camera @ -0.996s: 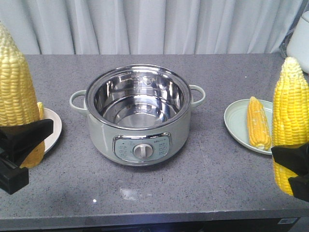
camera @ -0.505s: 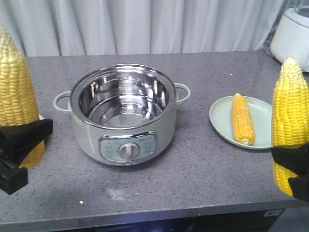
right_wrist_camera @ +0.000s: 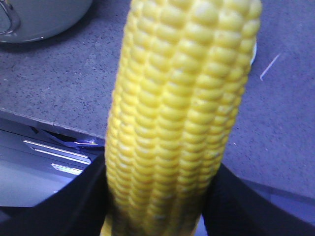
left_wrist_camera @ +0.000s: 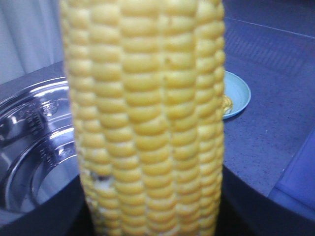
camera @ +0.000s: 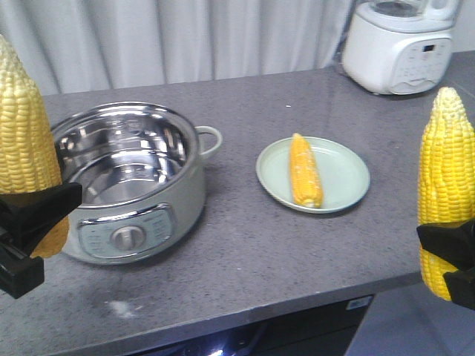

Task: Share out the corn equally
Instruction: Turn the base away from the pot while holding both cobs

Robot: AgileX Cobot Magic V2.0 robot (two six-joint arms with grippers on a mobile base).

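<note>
Grey counter point(camera: 245, 245), tapered bright-yellow corn point(camera: 305, 169)

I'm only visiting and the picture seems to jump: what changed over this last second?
The front view shifted: the pot and the plate with its lying cob sit further left in the picture, a white cooker has come further into view at top right, and the far-left plate has left the view. Likely the robot moved, not the things. Unchanged: the left gripper grips the left cob upright, the right gripper the right cob.
</note>
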